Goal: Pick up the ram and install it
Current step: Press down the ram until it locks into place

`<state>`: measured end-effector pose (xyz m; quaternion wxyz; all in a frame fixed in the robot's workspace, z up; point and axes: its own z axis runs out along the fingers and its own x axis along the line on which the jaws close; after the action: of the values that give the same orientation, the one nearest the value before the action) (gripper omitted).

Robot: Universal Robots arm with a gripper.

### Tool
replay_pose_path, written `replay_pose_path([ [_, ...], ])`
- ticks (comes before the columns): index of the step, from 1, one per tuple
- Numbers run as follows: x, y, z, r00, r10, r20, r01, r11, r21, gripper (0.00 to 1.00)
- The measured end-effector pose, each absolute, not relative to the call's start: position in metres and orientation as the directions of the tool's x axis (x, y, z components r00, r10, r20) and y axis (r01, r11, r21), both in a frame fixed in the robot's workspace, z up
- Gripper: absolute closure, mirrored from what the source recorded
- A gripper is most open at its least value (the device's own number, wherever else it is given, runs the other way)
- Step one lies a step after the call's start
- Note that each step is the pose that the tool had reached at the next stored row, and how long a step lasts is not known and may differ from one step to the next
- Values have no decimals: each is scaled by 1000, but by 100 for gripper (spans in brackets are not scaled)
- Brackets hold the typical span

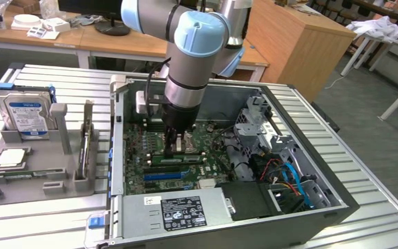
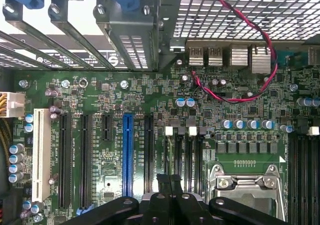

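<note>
Exterior view
- Arm: you have it reaching down into the open computer case (image 1: 119, 155), which lies on its side on the slatted table (image 1: 54, 78).
- Gripper (image 1: 176, 144): it points straight down at the motherboard (image 1: 140, 150), low over the board's middle.
- Fingers: you can see them drawn together, with nothing visibly held between them.
- Ram (image 1: 178, 155): a narrow green stick lies along a slot directly under your fingertips. You cannot tell from here whether the tips touch it.
- Tray (image 1: 33, 179): the grey holder sits outside the case, toward the exterior view's left. The blue-labelled hard drive (image 1: 25, 111) stands upright in it, well apart from your gripper.
- Power supply (image 1: 178, 210): it sits at the near end of the case.

Wrist view
- Gripper (image 2: 170, 177): the two black fingers (image 2: 161, 195) are pressed closed against each other, and nothing shows between them.
- Beneath the tips: they sit over the black memory slots (image 2: 177, 155) with white end clips, just beside the metal processor socket (image 2: 247, 185).
- Neighbours: a blue slot (image 2: 127, 155) and a white slot (image 2: 40, 150) run parallel, further off on the board.
- Wire (image 2: 240, 97): a twisted red-and-black pair loops over the board near the rear ports.
</note>
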<state>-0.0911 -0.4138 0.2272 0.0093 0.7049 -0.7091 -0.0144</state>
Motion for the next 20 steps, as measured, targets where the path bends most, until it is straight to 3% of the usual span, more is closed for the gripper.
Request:
replay_pose_path([
  [20,-91,-414,225,-6,-1000,-8,-999,6,33,89],
])
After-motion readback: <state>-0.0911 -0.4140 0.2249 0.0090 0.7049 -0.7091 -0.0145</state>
